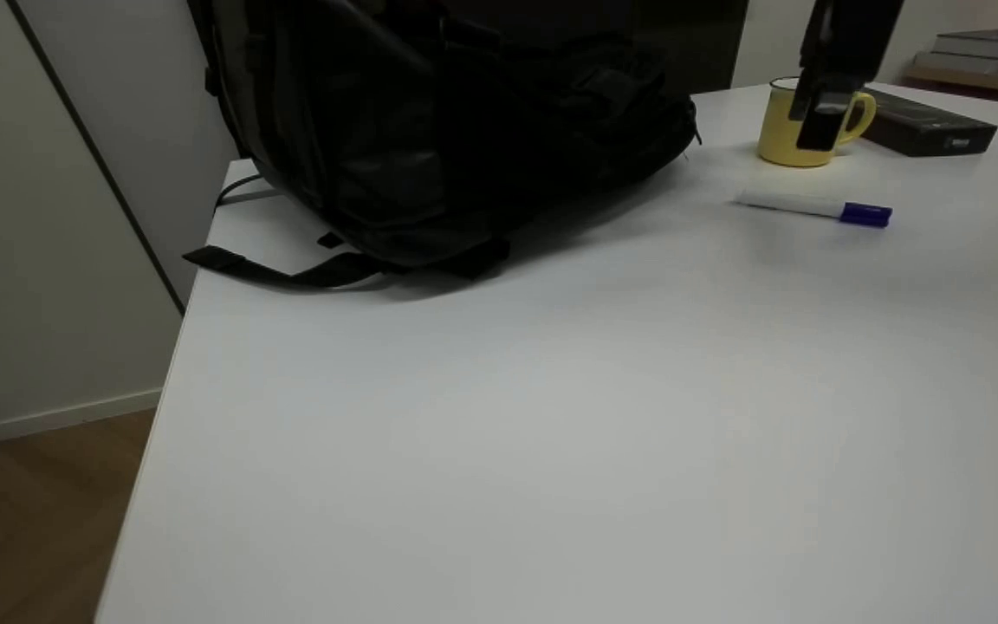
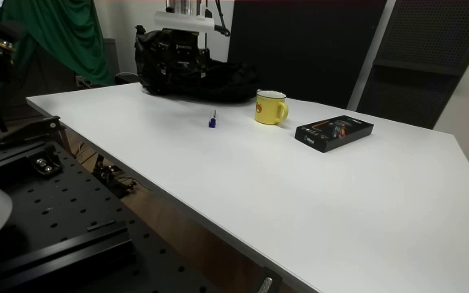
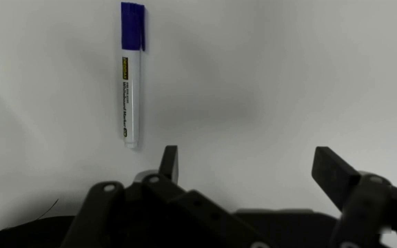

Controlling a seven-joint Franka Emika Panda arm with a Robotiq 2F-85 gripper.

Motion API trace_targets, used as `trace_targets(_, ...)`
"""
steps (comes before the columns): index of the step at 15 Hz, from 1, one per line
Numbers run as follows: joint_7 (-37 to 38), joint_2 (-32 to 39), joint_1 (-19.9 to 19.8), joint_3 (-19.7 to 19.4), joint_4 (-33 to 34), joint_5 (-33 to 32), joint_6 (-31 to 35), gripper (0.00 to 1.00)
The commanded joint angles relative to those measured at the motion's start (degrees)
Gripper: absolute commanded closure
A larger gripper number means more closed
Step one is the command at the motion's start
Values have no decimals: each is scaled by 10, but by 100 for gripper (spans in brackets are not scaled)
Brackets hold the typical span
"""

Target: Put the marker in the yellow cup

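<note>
The whiteboard marker [image 3: 132, 96] lies on its side on the white counter [image 1: 508, 433], near the yellow mug [image 2: 265, 112] but apart from it. In the wrist view its dark blue cap [image 3: 130, 26] points to the top edge, the clip runs along the right side, and small print runs along the white barrel. The fingers [image 3: 334, 172] stand wide apart, and the counter shows through the gap between them. The marker lies to the left of that gap as the wrist view shows it, its white end near the fingertip on that side.

The mug stands upright. In an exterior view its white inside, dark rim and side handle are plain to see, along with a small reddish-brown figure on its wall. In an exterior view the fingers [image 1: 821, 134] cover part of the mug, and the marker lies on the near side of it, cap to the right.

A black box [image 2: 334, 132] lies flat near the mug, on the handle side; it has colored print on top. In both exterior views a black backpack [image 1: 352, 130] rests on the counter; its loose strap [image 1: 308, 273] trails on the surface. The arm [image 2: 183, 21] hangs in front of the backpack in an exterior view, where a green curtain [image 2: 71, 36] drapes at the left.
</note>
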Motion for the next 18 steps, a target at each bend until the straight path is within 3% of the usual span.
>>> trace_targets(1, 15, 70, -3, -5, 70, -30, -19, 0)
trace_targets(14, 21, 194, -8, -42, 200, -66, -62, 0)
trace_targets(15, 26, 199, -5, -46, 206, -69, -69, 25)
trace_targets(16, 28, 204, -5, -48, 211, -70, -75, 25)
trace_targets(18, 35, 209, -3, -53, 221, -71, -87, 40)
